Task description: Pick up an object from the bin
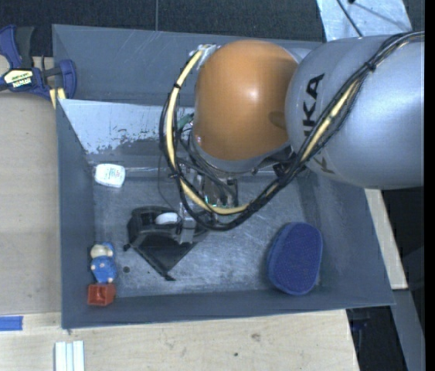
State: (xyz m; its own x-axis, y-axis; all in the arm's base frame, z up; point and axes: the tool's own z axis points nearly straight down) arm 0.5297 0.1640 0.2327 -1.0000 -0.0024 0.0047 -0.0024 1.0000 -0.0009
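Observation:
My gripper (187, 224) hangs below the orange dome, low over the middle of the bin floor. Its tip is at the right end of a black angular thing (155, 247) that lies left of centre and carries a small white piece on top. Whether the gripper touches the black thing is hidden by the wrist and cables. A small white rounded thing (110, 175) lies to the upper left, near the back wall.
A blue oval pad (294, 258) lies at the front right. A little blue and yellow figure (103, 263) with a red block (100, 294) sits in the front left corner. The arm and its cables cover the bin's back right.

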